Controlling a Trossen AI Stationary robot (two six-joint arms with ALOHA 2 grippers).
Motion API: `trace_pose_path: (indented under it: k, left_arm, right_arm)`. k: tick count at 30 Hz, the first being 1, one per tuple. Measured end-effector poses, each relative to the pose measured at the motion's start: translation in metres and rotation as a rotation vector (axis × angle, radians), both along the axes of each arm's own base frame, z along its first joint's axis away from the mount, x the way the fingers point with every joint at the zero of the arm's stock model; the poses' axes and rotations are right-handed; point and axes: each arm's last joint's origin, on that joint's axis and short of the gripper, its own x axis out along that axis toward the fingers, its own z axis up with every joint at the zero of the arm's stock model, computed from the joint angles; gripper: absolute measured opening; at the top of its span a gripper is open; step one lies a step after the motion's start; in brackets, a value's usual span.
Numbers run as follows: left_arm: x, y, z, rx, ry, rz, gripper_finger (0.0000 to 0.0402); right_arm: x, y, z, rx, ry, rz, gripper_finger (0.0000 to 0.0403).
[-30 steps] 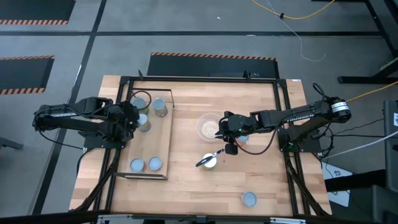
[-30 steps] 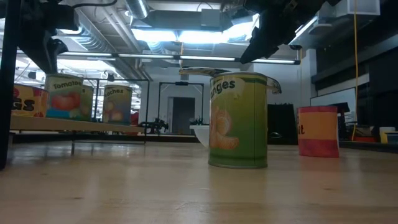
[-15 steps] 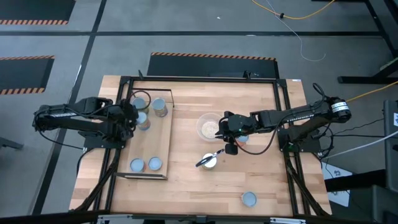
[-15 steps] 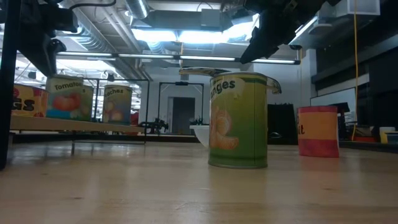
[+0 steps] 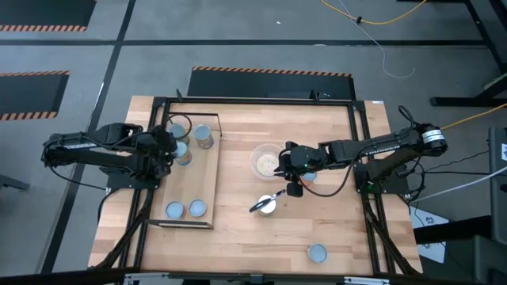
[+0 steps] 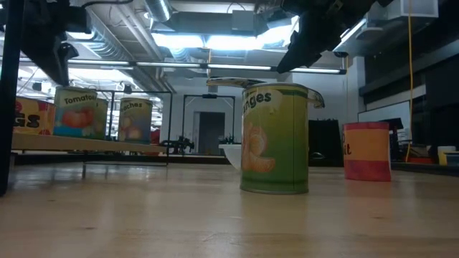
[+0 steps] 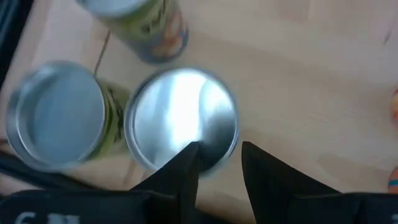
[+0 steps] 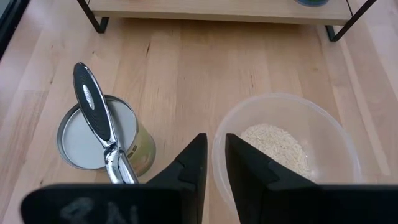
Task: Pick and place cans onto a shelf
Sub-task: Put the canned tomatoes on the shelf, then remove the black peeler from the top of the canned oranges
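The shelf, a light-wood board in a black wire frame, stands at the table's left and carries several cans. My left gripper hovers open over a silvery-topped can there, with two more cans beside it. A green can stands mid-table with a silver-and-black utensil lying across its top. My right gripper hangs above the table between that can and a clear bowl, its fingers a narrow gap apart with nothing in it. One more can stands near the front edge.
The clear bowl holds pale grains. A red-and-orange can stands right of the green can in the low view. A blue-topped can shows under my right arm. A black frame edges the tabletop.
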Motion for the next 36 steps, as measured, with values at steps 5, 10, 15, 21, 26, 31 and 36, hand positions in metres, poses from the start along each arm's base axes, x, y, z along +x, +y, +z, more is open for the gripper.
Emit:
trace_pose_path:
  k: [5,10,15,21,26,31,36]
  left_arm:
    - [0.008,0.000,0.010,-0.019,-0.120,-0.026,0.0114]
    - [0.018,0.000,0.018,-0.014,-0.252,-0.043,0.0114]
    - [0.028,0.001,0.022,0.025,-0.305,-0.083,0.0114]
    - [0.033,0.002,0.022,0.040,-0.314,-0.099,0.0114]
    - [0.035,0.002,0.021,0.036,-0.304,-0.100,0.0114]
    - [0.035,0.002,0.021,0.036,-0.303,-0.100,0.0114]
    - [0.034,0.002,0.021,0.036,-0.304,-0.100,0.0114]
  right_arm:
    - [0.001,0.000,0.001,0.028,-0.013,-0.025,0.0063]
    - [0.005,0.001,0.005,0.048,-0.070,-0.036,0.0063]
    - [0.007,0.001,0.008,0.052,-0.105,-0.038,0.0063]
    - [0.008,0.001,0.009,0.052,-0.123,-0.044,0.0063]
    - [0.008,-0.002,0.009,0.117,-0.120,-0.095,0.0063]
    - [0.009,-0.011,0.009,0.177,-0.114,-0.124,0.0063]
    - [0.010,-0.022,0.009,0.178,-0.125,-0.202,0.0063]
